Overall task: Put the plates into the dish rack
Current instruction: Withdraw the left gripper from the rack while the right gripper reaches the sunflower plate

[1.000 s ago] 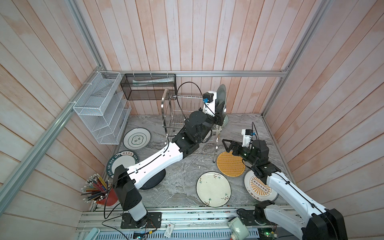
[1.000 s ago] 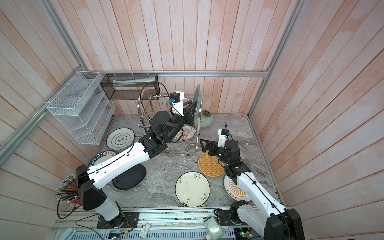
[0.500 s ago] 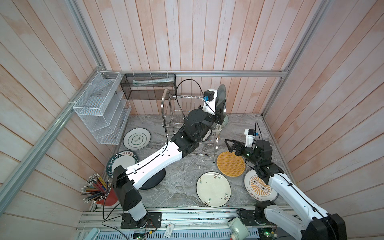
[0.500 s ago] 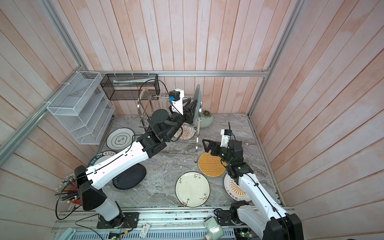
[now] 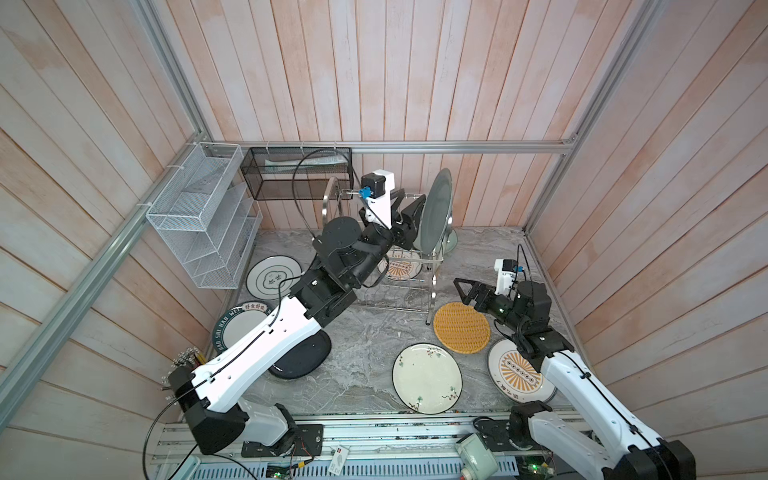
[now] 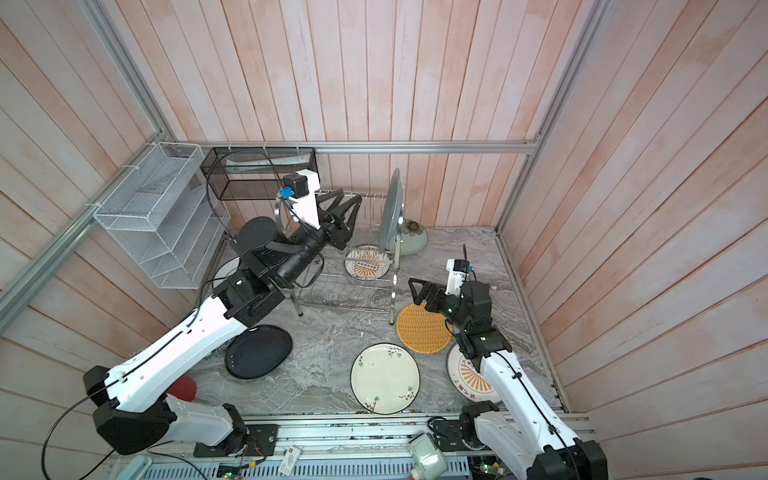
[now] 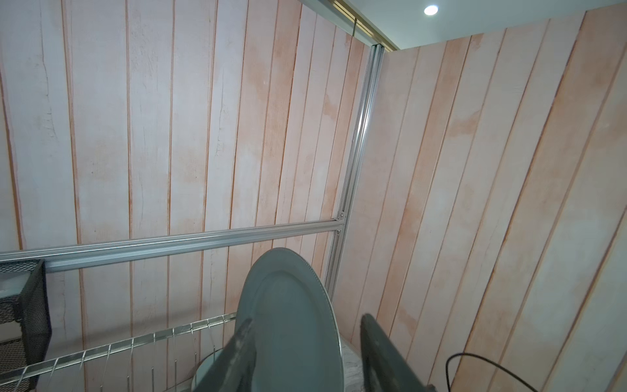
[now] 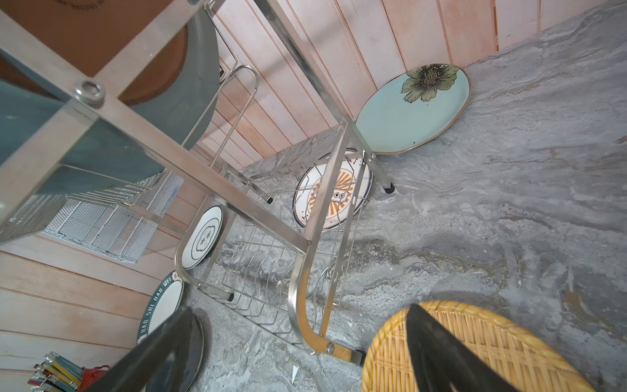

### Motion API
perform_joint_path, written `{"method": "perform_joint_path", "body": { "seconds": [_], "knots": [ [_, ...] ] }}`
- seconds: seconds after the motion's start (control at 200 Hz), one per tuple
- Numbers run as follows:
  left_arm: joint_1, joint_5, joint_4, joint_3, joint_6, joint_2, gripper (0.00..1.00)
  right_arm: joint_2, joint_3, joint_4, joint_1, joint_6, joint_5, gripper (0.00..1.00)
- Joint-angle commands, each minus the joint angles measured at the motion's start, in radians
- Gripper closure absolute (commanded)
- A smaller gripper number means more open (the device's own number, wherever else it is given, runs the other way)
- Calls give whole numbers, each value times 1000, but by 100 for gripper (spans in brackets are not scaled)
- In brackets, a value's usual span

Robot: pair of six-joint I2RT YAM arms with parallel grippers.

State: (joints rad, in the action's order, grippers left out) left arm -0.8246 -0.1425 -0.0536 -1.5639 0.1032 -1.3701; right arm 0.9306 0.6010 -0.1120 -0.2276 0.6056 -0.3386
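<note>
Against the left wall the green-ringed plate [image 5: 272, 277], the lettered plate [image 5: 232, 324] and the black plate [image 5: 303, 357] lie flat on the tabletop [image 5: 365, 332], the last two partly hidden by the left arm. Further in, the left gripper [image 6: 350, 198] hangs at the top tier of the dish rack [image 6: 393, 286] with its jaws spread and nothing between them. The grey-blue plate [image 6: 390, 212] stands on edge in that tier just to the gripper's right, with a clear gap between the two in a top view (so this plate looks loaded and standing on its own). Right of the rack's near leg the yellow woven plate [image 5: 461, 328] lies flat. The right gripper [image 5: 460, 291] hovers over its rack-side rim, jaws wide apart and empty. I judge the woven plate the likely next pick. It sits just below the right jaws, far nearer that arm than the left. Lying flat, it offers only its rim, so the jaws would have to meet it edge-on.
</note>
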Motion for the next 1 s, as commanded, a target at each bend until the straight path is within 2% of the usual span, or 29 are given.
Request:
{"method": "perform_joint_path", "body": {
  "seconds": [0.0, 0.085, 0.19, 0.305, 0.38, 0.59, 0.765, 0.995],
  "knots": [
    [20, 86, 94, 75, 18, 84, 31, -30, 8, 45, 13, 10, -6, 2],
    [37, 115, 117, 163, 9, 169, 15, -45, 12, 85, 18, 6, 7, 2],
    [51, 142, 166, 272, -10, 284, 0, -88, -1, 108, 19, 20, 14, 2],
    [72, 198, 223, 397, -20, 413, 0, -106, -25, 132, 20, 29, 42, 2],
    [82, 187, 274, 471, -7, 486, 0, -89, -38, 127, 25, 41, 63, 2],
    [104, 155, 380, 664, 45, 666, 0, 59, -20, -2, 77, 99, 44, 3],
    [107, 142, 428, 773, 33, 770, 0, 307, 50, -124, 136, 228, 12, 6],
    [107, 122, 397, 903, 30, 848, 0, 657, 265, -224, 149, 292, -22, 10]
  ]
}}
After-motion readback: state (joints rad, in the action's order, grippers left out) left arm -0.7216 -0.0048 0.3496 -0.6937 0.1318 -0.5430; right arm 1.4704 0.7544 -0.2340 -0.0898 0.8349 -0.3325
